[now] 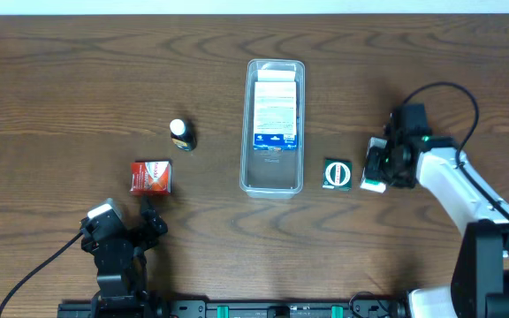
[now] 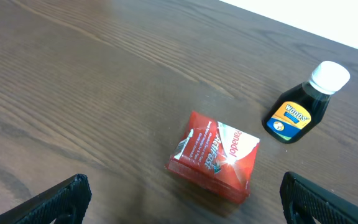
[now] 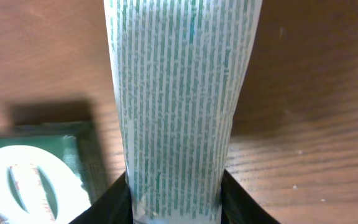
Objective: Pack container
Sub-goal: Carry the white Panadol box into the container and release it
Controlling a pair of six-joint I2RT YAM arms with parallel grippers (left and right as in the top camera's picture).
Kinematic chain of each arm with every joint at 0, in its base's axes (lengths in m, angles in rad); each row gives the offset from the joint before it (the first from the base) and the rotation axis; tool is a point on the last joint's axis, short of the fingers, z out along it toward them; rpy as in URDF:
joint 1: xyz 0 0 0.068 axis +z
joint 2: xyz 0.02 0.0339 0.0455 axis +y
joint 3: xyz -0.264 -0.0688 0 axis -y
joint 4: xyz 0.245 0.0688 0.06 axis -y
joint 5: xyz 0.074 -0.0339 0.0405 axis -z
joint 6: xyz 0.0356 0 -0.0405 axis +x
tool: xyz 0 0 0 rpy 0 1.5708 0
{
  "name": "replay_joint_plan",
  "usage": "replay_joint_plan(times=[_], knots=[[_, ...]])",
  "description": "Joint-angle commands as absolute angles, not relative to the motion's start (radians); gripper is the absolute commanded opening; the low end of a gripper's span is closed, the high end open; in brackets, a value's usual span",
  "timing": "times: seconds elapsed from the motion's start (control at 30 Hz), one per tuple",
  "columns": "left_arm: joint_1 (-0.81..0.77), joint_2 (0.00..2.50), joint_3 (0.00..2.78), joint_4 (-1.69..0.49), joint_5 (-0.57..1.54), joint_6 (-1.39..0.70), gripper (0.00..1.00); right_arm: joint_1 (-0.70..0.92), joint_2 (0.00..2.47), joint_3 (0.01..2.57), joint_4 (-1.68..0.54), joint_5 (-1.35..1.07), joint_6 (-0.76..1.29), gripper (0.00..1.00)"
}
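A: Container (image 1: 273, 180) position?
B: Mid-desk (image 1: 60, 88), long axis running away from the arms. A white-and-blue labelled box (image 1: 276, 110) lies inside, towards the far end.
A: Left end effector (image 1: 151, 218)?
B: Fingers apart, nothing between them, near the red box (image 2: 214, 155). A dark bottle (image 2: 300, 106) with a white cap lies beyond.
A: Right end effector (image 1: 380, 166)?
B: Clamped on a white packet with green print (image 3: 179, 93), right of the container, just beside the green box (image 1: 337, 173).
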State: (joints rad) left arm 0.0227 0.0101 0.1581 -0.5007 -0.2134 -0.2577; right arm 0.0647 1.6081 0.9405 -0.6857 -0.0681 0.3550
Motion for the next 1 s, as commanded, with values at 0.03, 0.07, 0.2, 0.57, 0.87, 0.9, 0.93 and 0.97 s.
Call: replay_joint_plan(times=[0.03, 0.07, 0.2, 0.57, 0.87, 0.9, 0.93, 0.97], knots=[[0.02, 0.004, 0.141, -0.503, -0.222, -0.241, 0.98, 0.102, 1.511, 1.111, -0.764, -0.123, 0.335, 0.34], [0.02, 0.004, 0.141, -0.503, -0.222, -0.241, 0.98, 0.117, 1.495, 1.141, -0.783, -0.141, 0.336, 0.34], [0.02, 0.004, 0.141, -0.503, -0.221, -0.241, 0.98, 0.2, 1.448, 1.232, -0.806, -0.178, 0.337, 0.34], [0.02, 0.004, 0.141, -0.503, -0.221, -0.241, 0.98, 0.487, 1.563, 1.26, -0.516, -0.184, 0.442, 0.36], [0.02, 0.004, 0.141, -0.503, -0.221, -0.241, 0.98, 0.498, 1.806, 1.26, -0.28, -0.185, 0.546, 0.36], [0.02, 0.004, 0.141, -0.503, -0.222, -0.241, 0.98, 0.498, 1.818, 1.261, -0.266, -0.185, 0.546, 0.36], [0.02, 0.004, 0.141, -0.503, -0.221, -0.241, 0.98, 0.498, 1.833, 1.261, -0.25, -0.185, 0.546, 0.36], [0.02, 0.004, 0.141, -0.503, -0.222, -0.241, 0.98, 0.498, 1.841, 1.261, -0.244, -0.185, 0.546, 0.36]])
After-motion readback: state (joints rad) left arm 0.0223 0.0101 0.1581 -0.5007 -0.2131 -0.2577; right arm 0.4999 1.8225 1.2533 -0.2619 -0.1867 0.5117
